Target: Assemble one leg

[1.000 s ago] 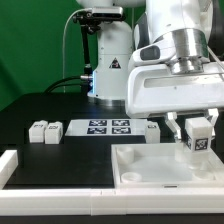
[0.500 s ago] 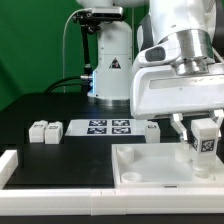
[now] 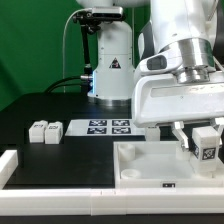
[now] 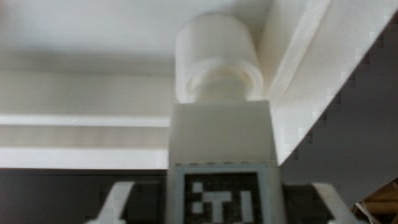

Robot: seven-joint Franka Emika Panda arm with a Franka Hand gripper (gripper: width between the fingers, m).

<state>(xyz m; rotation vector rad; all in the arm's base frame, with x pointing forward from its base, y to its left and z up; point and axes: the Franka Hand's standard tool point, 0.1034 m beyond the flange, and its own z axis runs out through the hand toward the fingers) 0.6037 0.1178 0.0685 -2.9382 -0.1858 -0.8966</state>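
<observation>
My gripper (image 3: pixel 204 146) is shut on a leg (image 3: pixel 208 141), a small white block with a black-and-white tag, held with its peg end in the socket at the front right corner of the large white panel (image 3: pixel 150 165). In the wrist view the leg (image 4: pixel 221 135) fills the middle between my fingers (image 4: pixel 125 200), its round peg end pointing into the white panel (image 4: pixel 89 110) below. Two more legs (image 3: pixel 44 131) lie side by side on the black table at the exterior view's left.
The marker board (image 3: pixel 105 127) lies on the table behind the panel. A white rail (image 3: pixel 8 165) runs along the front left edge. A white robot base (image 3: pixel 110 60) and green backdrop stand behind.
My gripper has carried the leg to the exterior view's right and slightly down, closer to the panel's right edge.
</observation>
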